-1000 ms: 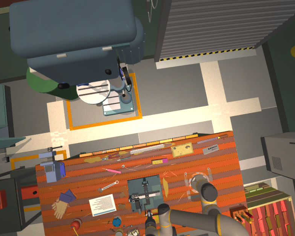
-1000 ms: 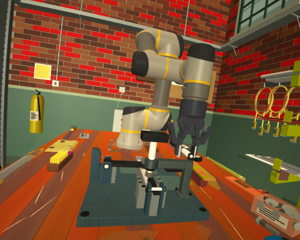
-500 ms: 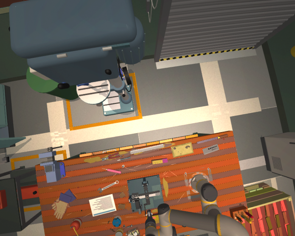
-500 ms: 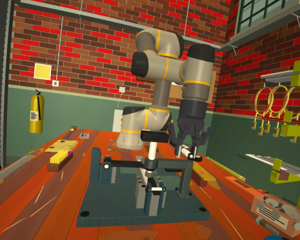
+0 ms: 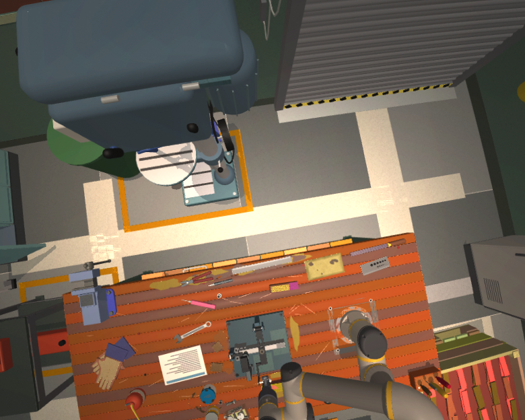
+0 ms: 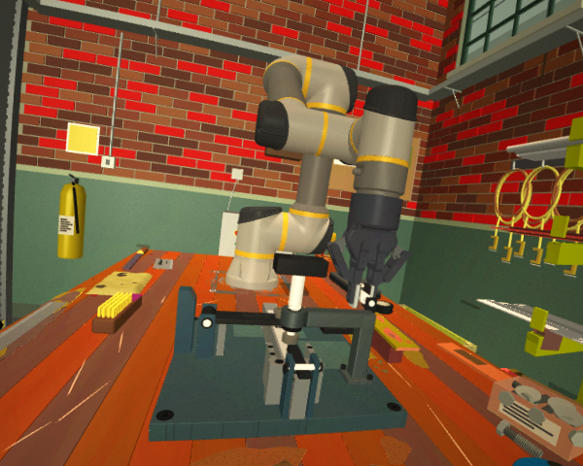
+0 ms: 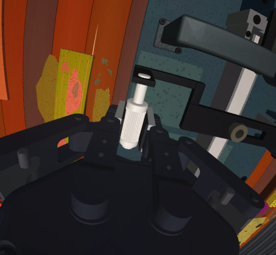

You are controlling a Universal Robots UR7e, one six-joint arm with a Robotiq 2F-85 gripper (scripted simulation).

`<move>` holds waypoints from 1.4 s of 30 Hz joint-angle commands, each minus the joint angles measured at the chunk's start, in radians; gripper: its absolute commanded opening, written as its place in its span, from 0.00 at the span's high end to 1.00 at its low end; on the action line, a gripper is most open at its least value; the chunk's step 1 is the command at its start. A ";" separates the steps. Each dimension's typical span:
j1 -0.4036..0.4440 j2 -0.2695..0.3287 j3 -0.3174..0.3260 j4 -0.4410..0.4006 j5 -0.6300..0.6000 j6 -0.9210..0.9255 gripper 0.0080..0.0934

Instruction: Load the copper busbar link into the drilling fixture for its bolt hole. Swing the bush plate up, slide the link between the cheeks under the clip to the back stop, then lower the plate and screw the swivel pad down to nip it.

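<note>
The bush plate (image 6: 287,317) lies level across the drilling fixture (image 6: 277,371), its free end sticking out past the post at the right. A white knurled handle (image 7: 133,126) sticks out from that free end. The handle is held in my closed gripper (image 7: 134,129), which hangs over the fixture's right side (image 6: 365,293). The swivel pad screw (image 6: 298,281) stands upright through the fixed arm on the post, with a dark bar on top. Below it the cheeks (image 6: 298,381) and a white clip pin are visible. A yellowish flat strip (image 7: 73,87) lies on the bench just beside the fixture; I cannot tell whether it is the copper link.
A box of bolts (image 6: 540,409) sits at the bench's near right corner. A yellow brush (image 6: 115,307) lies left of the fixture. My arm's base (image 6: 262,251) stands behind the fixture. A paper sheet (image 5: 182,364), a spanner (image 5: 193,331) and gloves (image 5: 107,368) lie further along the bench.
</note>
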 commanded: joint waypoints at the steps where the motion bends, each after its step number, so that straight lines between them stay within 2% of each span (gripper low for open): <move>1: 0.000 0.000 0.000 -0.001 0.000 0.000 0.89; 6: 0.000 0.000 0.000 -0.001 0.000 0.000 1.00; 25: -0.004 -0.013 -0.011 0.023 0.000 -0.004 1.00; 42: -0.029 -0.066 -0.061 0.126 0.000 -0.029 1.00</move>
